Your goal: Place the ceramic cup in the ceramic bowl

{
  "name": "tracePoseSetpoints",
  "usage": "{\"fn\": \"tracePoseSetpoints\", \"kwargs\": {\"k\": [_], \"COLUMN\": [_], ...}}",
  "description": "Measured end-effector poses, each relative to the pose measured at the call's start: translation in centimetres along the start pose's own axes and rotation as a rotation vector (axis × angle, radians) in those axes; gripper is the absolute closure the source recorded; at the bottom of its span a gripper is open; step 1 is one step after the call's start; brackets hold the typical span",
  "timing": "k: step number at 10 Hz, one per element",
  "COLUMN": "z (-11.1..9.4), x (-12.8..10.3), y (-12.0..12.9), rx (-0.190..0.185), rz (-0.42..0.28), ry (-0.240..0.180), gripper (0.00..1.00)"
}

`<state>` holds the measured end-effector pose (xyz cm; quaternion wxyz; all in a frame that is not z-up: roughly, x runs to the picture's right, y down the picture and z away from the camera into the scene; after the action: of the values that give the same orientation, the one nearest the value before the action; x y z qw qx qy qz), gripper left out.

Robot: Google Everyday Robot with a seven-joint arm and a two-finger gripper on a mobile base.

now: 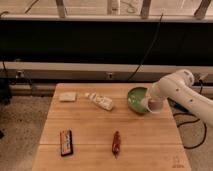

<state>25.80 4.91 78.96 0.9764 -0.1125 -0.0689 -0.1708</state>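
Hanging by the ceramic bowl's (pixel 135 99) right rim, my jaws hold the ceramic cup (pixel 156 105). Centre it first, then lower gently.

On the wooden table (pixel 90 125) lie a packet (pixel 68 96), tube (pixel 100 101), dark bar (pixel 66 142), reddish stick (pixel 116 143).
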Motion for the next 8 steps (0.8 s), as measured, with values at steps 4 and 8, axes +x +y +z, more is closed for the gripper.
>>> {"fn": "tracePoseSetpoints", "kwargs": {"k": [4,8], "z": [0.25,0.40], "x": [0.27,0.47], "y": [-0.10,-0.21], "rx": [0.002,0.005], "rz": [-0.001,-0.002], "ry": [-0.001,-0.004], "gripper": [0.63,0.48]}}
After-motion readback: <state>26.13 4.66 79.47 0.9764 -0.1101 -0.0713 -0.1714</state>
